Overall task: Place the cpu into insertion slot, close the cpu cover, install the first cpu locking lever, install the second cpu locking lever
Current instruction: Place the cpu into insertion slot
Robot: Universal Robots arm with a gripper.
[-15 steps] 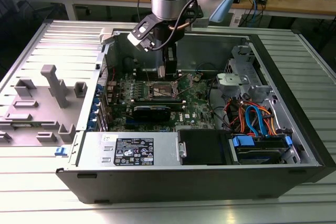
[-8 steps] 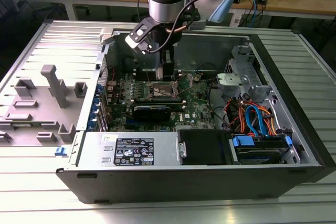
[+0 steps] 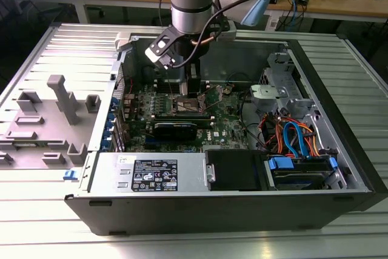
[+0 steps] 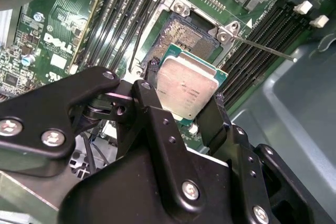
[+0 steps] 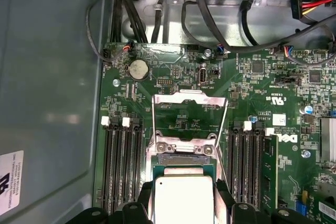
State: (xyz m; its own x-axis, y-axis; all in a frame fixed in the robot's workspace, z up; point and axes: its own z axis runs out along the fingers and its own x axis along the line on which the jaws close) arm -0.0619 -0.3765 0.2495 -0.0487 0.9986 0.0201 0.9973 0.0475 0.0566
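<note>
Your hand (image 4: 181,106) is clenched on the cpu (image 4: 190,88), with 2 black fingers (image 4: 157,124) pinching its opposite edges. The chip hangs over the open insertion slot (image 4: 185,34) and is not yet seated. Judge it light, stiff and fragile, so keep the hold on the edges and off the underside. Beyond, the cpu cover (image 5: 189,99) stands flipped open.
</note>
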